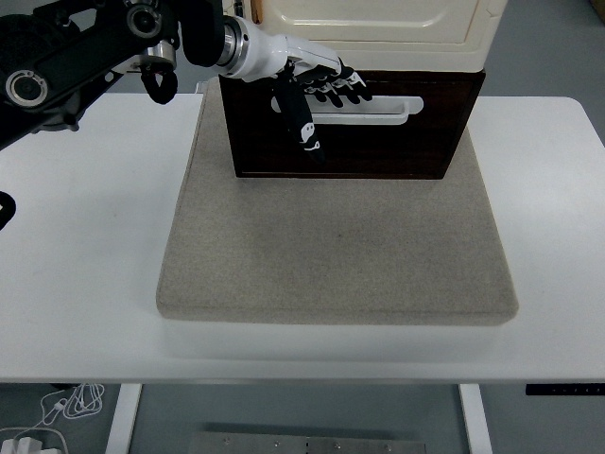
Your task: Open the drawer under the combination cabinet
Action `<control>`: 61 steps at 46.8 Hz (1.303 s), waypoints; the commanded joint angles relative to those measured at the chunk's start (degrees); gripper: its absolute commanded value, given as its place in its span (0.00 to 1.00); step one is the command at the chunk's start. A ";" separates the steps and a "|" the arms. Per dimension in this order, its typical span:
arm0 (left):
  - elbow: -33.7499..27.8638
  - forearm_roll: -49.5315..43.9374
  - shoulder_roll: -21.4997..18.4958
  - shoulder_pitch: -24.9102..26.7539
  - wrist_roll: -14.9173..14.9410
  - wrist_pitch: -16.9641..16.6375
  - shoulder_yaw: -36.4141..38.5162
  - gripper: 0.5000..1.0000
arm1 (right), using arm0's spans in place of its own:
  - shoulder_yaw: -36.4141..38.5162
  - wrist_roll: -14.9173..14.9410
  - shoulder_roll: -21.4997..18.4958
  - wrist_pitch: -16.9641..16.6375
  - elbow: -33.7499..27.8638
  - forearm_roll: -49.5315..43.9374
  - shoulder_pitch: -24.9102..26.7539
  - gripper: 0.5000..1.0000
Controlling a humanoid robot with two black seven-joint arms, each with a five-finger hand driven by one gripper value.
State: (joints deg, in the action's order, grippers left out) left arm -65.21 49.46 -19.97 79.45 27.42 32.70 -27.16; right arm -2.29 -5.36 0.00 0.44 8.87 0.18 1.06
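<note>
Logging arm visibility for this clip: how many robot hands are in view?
1. The left hand reaches in from the upper left, its fingers at the white handle of the dark drawer. The right hand is out of view.

Cabinet (pixel 378 24) above drawer (pixel 378 142), on mat (pixel 336 246), table (pixel 85 246)
</note>
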 commanded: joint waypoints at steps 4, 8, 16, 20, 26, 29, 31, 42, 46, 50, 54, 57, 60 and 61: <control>0.70 0.02 0.73 0.00 0.00 0.00 0.00 1.00 | 0.00 0.00 0.00 0.00 0.00 0.00 0.00 0.86; 0.96 0.02 1.25 -0.08 0.00 0.00 0.00 1.00 | 0.00 0.00 0.00 0.00 0.00 0.00 0.00 0.86; 1.49 0.02 2.04 0.09 0.00 -1.49 0.61 1.00 | 0.00 0.00 0.00 0.00 -0.08 0.00 0.00 0.86; 1.49 0.02 2.13 0.09 0.00 -1.58 0.97 1.00 | 0.00 0.00 0.00 0.00 -0.08 0.00 0.00 0.86; 1.58 0.02 2.13 0.01 0.00 -1.58 1.05 1.00 | 0.00 0.00 0.00 0.00 0.00 0.00 0.00 0.86; 1.67 0.02 2.13 0.00 0.00 -1.58 1.05 1.00 | 0.00 0.00 0.00 0.00 0.00 0.00 0.00 0.86; 1.67 0.02 2.13 -0.08 0.00 -1.58 1.05 1.00 | 0.00 0.00 0.00 0.00 0.00 0.00 0.00 0.86; 1.67 -0.06 2.04 -0.17 -0.09 -1.50 1.67 1.00 | 0.00 0.00 0.00 0.00 -0.08 0.00 0.00 0.86; 1.58 -0.06 2.04 -0.17 -0.09 -1.49 1.76 1.00 | 0.00 0.00 0.00 0.00 0.00 0.00 0.00 0.86; 1.58 -0.06 2.04 -0.26 -0.09 -1.41 1.76 1.00 | 0.00 0.00 0.00 0.00 0.00 0.00 0.00 0.86; 1.58 -0.06 2.04 -0.26 -0.09 -1.41 2.11 1.00 | 0.00 0.00 0.00 0.00 -0.08 0.00 0.00 0.86; 1.58 -0.06 2.04 -0.26 -0.09 -1.41 2.11 1.00 | 0.00 0.00 0.00 0.00 0.00 0.00 0.00 0.86; 1.58 -0.06 2.04 -0.26 -0.09 -1.41 2.11 1.00 | 0.00 0.00 0.00 0.00 -0.08 0.00 0.00 0.86; 1.49 -0.15 2.04 -0.26 -0.09 -1.32 2.02 1.00 | 0.00 0.00 0.00 0.00 0.00 0.00 0.00 0.86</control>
State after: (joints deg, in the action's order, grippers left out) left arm -63.63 49.39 -17.93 79.19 27.33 31.30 -25.05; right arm -2.29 -5.36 0.00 0.44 8.84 0.18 1.05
